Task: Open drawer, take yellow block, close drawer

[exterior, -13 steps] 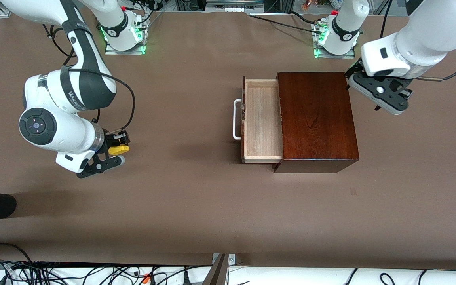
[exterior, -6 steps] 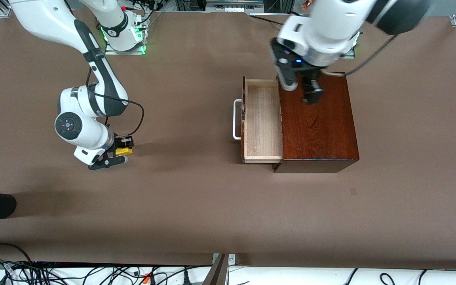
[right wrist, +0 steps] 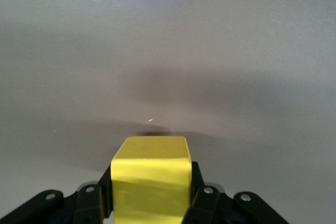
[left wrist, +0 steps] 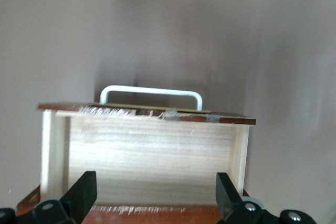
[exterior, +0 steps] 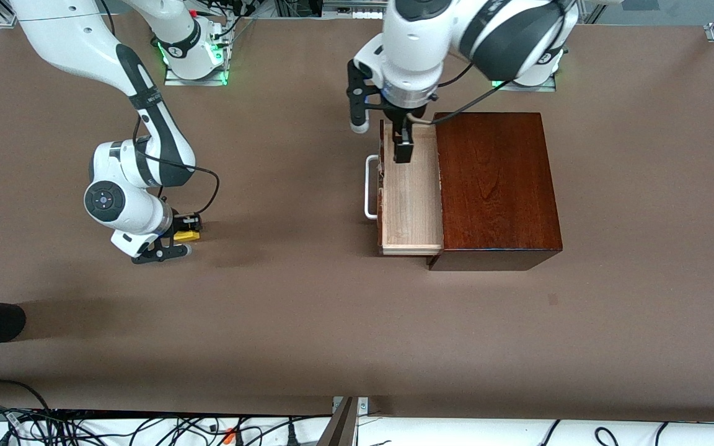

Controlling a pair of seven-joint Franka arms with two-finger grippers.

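Right gripper point(exterior: 185, 238) fingers clamped on yellow block point(exterior: 187, 235), low over table point(exterior: 295, 310) toward right arm's end, wrist bent down. Left gripper point(exterior: 382, 137) fingers apart, pointing down over open drawer point(exterior: 409, 198); wooden box point(exterior: 496, 186) beside.

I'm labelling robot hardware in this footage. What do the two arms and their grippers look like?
Both arms have glossy white shells with dark grey joint bands, black cables along them and green lights at their bases. The left gripper and right gripper are black, two-fingered, with bolted finger mounts.
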